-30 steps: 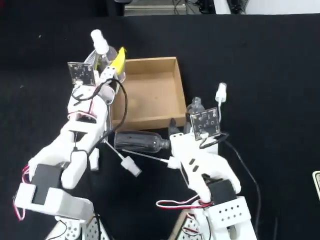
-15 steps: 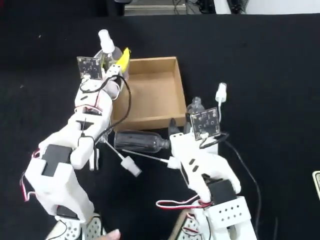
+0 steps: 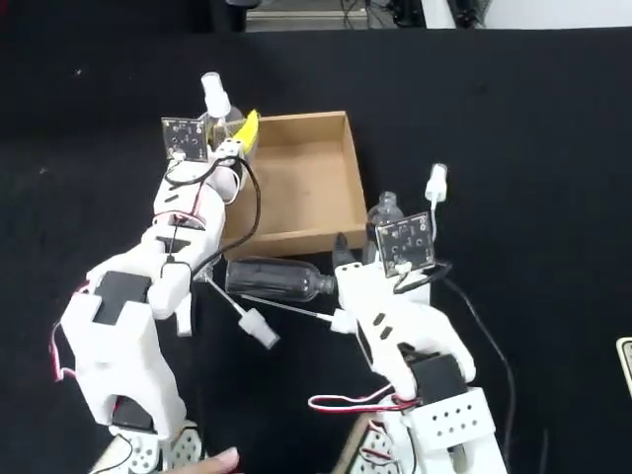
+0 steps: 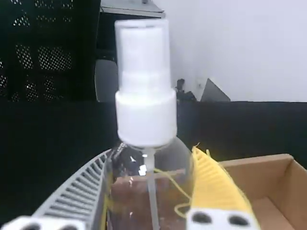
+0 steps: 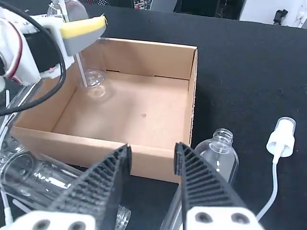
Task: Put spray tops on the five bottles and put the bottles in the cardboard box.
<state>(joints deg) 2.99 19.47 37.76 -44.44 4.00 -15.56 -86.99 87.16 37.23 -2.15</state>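
My left gripper [image 3: 229, 133] is shut on a clear bottle [image 4: 144, 182] that carries a white spray top [image 4: 145, 96]. It holds the bottle upright over the far left corner of the cardboard box [image 3: 331, 188]. In the right wrist view that bottle's base [image 5: 93, 79] hangs just inside the box [image 5: 129, 112]. My right gripper [image 5: 151, 151] stands open just in front of the box's near wall, with nothing between its fingers. A topless bottle [image 3: 387, 209] stands beside the box's right front corner. Another clear bottle [image 3: 272, 279] lies on its side in front of the box.
Loose spray tops with long tubes lie on the black cloth: one [image 3: 437, 183] right of the topless bottle, two [image 3: 259, 329] [image 3: 341, 319] near the lying bottle. A person's hand [image 3: 212, 462] shows at the bottom edge.
My left arm has lowered the capped bottle at the box's far left corner, with only a small move sideways. The right arm has stayed still.
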